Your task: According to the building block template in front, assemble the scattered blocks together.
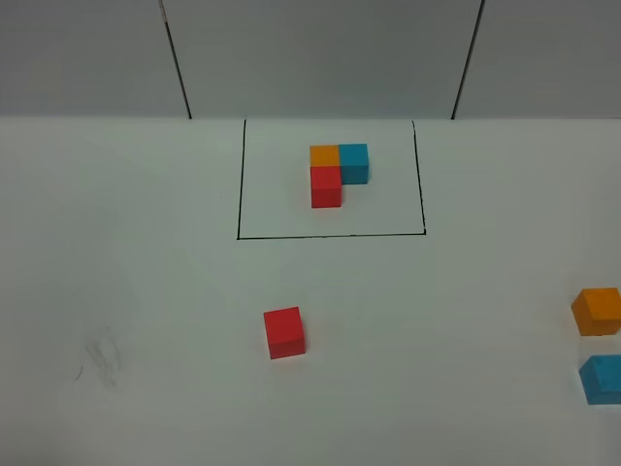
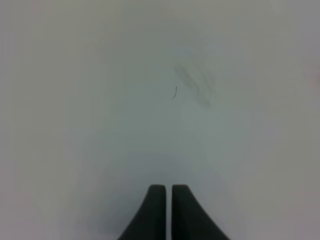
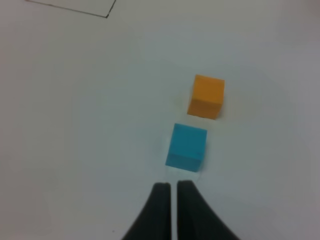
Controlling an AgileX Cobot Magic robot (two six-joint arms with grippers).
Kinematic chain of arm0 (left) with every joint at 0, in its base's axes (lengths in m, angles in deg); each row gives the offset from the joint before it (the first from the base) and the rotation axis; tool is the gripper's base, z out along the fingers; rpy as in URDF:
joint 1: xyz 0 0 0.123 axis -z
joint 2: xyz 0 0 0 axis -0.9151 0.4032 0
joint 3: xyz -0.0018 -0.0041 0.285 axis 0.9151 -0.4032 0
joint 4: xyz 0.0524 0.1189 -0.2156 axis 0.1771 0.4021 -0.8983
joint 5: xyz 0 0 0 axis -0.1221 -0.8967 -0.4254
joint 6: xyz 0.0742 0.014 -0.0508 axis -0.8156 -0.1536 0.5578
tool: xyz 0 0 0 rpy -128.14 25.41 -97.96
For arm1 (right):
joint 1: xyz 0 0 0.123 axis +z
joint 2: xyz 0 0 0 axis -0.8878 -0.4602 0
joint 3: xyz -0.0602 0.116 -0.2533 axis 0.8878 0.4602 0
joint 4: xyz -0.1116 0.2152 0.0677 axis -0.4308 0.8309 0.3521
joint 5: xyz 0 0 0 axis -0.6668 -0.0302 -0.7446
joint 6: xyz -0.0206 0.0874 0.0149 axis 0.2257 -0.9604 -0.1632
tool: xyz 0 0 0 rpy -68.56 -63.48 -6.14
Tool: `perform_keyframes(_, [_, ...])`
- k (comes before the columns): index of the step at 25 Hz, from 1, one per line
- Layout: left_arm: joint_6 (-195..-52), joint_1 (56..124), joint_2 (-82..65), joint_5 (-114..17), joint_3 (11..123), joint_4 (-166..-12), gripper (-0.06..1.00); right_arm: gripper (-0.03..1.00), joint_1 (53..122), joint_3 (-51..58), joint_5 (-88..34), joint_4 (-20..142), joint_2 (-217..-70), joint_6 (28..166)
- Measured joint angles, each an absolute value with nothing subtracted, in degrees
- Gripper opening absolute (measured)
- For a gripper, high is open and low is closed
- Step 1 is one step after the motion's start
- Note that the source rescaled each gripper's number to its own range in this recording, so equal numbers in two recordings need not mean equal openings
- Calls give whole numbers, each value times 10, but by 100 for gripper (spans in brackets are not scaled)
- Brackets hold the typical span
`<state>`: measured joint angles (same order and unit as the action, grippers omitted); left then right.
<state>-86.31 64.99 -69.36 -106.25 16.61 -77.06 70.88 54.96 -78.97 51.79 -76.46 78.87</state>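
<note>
White table [image 1: 146,291] fills the overhead view, grey wall behind. Template [image 1: 338,170] sits at 12 o'clock inside a black rectangle [image 1: 239,184]: orange and blue side by side, red in front of the orange, all touching. Red cube [image 1: 284,332] sits alone near centre, approx 6 o'clock from the template, well apart. Orange cube [image 1: 597,311] and blue cube [image 1: 604,379] are way out at 4 o'clock, near each other w/ a gap. Right gripper [image 3: 173,186]: jaws pinched to a slit, nothing btwn, blue cube just ahead of the tips. Left gripper [image 2: 169,189]: same thin slit, holding nothing, over a faint scuff [image 2: 195,82].
</note>
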Motion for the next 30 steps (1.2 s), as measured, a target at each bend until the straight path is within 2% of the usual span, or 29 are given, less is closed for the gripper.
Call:
perform_keyframes(22, [-863, 650, -694, -1062, 166, -771, 0, 1, 709, 550, -790, 515, -765, 787])
perform_keyframes(26, [-863, 650, -694, -1062, 166, -771, 0, 11, 709, 550, -790, 504, -765, 785])
perform_keyframes(28, [-863, 650, -694, -1062, 166, -771, 0, 22, 709, 550, -790, 502, -765, 785])
perform_keyframes(30, [-863, 650, -694, -1062, 166, -771, 0, 38, 709, 550, -788, 501, -765, 785])
